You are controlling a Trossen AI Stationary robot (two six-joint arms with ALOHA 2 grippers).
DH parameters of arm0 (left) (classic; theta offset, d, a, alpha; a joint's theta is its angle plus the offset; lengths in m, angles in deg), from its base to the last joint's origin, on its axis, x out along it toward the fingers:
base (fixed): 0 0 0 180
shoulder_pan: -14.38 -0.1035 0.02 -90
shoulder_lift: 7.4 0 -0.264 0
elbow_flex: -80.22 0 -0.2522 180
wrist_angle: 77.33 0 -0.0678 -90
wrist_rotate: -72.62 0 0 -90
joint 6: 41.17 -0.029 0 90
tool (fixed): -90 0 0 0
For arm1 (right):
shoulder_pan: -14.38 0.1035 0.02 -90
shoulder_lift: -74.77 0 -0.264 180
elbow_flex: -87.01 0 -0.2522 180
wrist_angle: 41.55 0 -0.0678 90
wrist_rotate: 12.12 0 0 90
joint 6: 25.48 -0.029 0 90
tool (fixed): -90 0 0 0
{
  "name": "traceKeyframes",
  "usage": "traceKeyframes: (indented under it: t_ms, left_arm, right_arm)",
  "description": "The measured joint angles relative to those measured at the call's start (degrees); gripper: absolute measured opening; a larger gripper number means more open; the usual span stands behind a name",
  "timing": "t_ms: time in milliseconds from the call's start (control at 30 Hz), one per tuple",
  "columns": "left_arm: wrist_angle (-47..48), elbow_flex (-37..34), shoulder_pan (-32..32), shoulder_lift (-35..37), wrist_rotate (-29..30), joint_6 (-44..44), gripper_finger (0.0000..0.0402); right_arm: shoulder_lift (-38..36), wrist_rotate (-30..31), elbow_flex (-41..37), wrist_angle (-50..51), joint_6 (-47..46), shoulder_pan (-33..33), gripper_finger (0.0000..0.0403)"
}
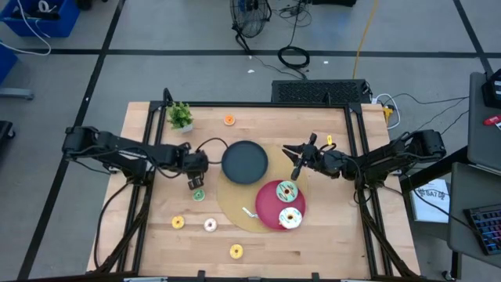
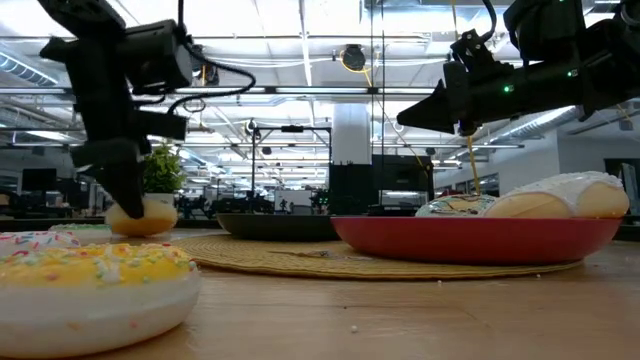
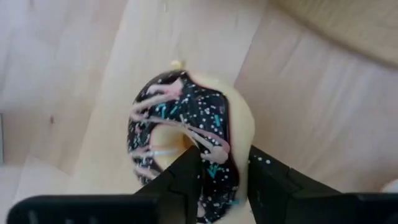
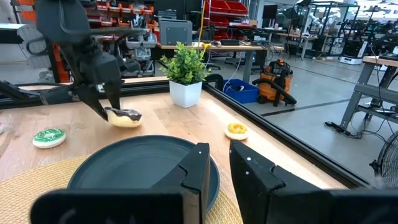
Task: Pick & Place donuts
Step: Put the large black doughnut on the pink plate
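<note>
We see the left tool (image 4: 112, 106) closing on the chocolate donut (image 3: 186, 134) beside the black plate (image 1: 244, 161), while the right tool (image 1: 297, 157), fingers together and empty, hangs above the table (image 1: 337, 235).

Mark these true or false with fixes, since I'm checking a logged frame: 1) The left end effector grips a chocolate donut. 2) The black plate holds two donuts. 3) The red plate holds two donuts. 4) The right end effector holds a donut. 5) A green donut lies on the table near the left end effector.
1) False: the left end effector is still closing on the chocolate donut.
2) False: the black plate holds none.
3) True: two sit on the red plate.
4) False: the right end effector is shut on nothing, above the black plate's edge.
5) True: the green donut lies there.
</note>
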Motion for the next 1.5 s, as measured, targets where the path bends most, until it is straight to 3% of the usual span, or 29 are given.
traceKeyframes:
  t_ms: [733, 867, 1067, 1500]
  left_arm:
    - [-0.31, 13.9, 0.35, 0.0, 0.48, -6.67, 0.0093]
    - [-4.71, 15.13, 1.86, -0.22, 0.41, -8.07, 0.0093]
    - [-12.9, 15.51, 6.97, -0.24, -1.27, -18.75, 0.0093]
    - [-22.43, 15.56, 12.37, -5.08, 6.98, -28.44, 0.0093]
  right_arm:
    - [0.0, 0.0, 0.0, -0.01, 0.0, 0.0, 0.0055]
    - [0.0, -0.01, 0.0, -0.01, 0.0, 0.0, 0.0054]
    - [0.0, -0.01, 0.0, 0.0, 0.0, -0.01, 0.0054]
    - [0.0, 0.0, 0.0, -0.14, -0.02, 0.09, 0.0054]
